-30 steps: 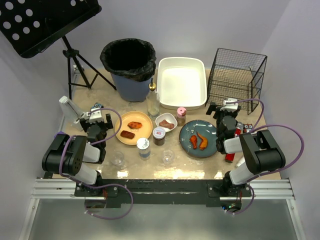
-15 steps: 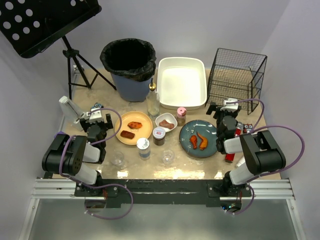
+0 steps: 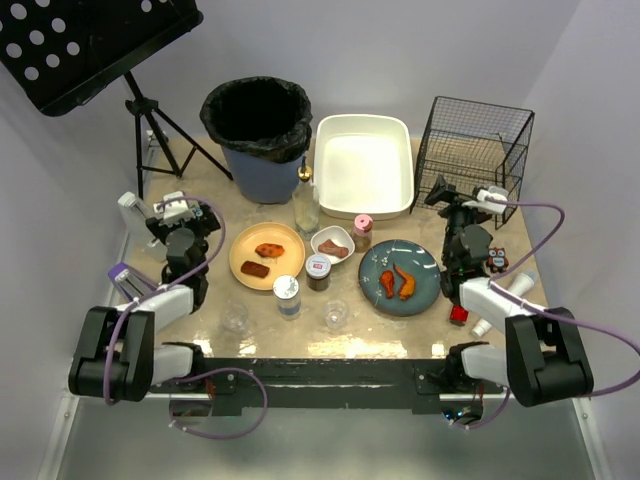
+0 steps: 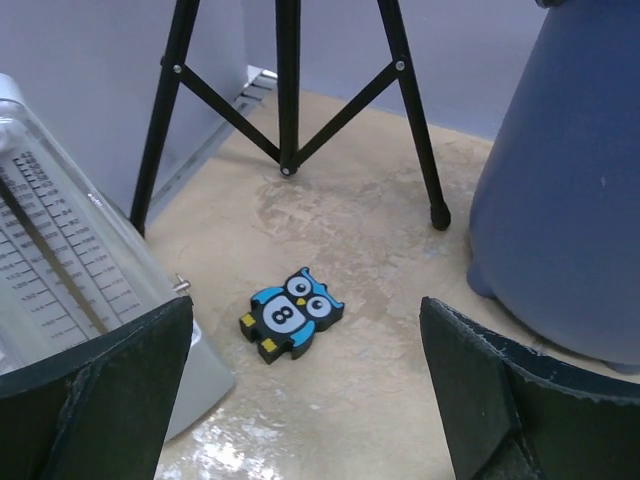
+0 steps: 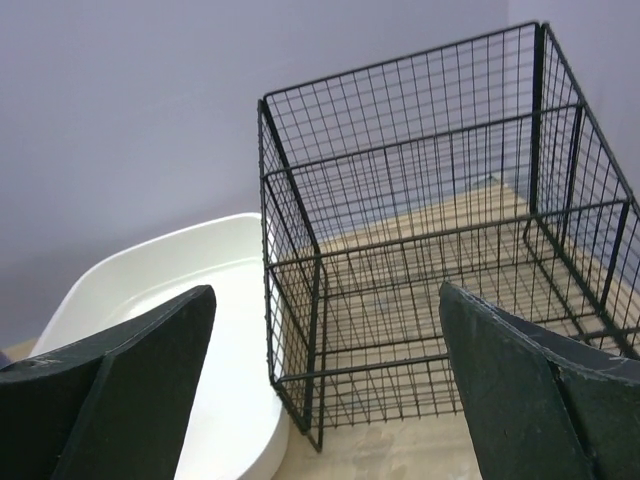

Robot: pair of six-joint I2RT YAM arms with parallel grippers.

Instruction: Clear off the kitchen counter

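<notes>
The kitchen counter (image 3: pixel 262 318) is beige and mottled. On it are a yellow plate (image 3: pixel 285 243) with two food pieces, a small white bowl (image 3: pixel 331 235), a blue plate (image 3: pixel 417 262) with orange food, three jars, two clear glasses and a glass bottle (image 3: pixel 306 208). My left gripper (image 3: pixel 183 213) is open and empty at the back left, above a blue owl piece (image 4: pixel 292 325) that lies between its fingers in the left wrist view (image 4: pixel 305 395). My right gripper (image 3: pixel 452 196) is open and empty in front of the black wire basket (image 5: pixel 440 250).
A blue bin (image 3: pixel 257 135) with a black bag, a white tub (image 3: pixel 363 165) and the wire basket (image 3: pixel 472 150) line the back. A tripod stand (image 4: pixel 288 90) and a grey metronome-like box (image 4: pixel 60 300) are at the left. A red item (image 3: pixel 458 316) and a white bottle lie at the right.
Both arms have unfolded from their low pose. The left gripper has moved back and left towards the tripod. The right gripper has moved back towards the wire basket.
</notes>
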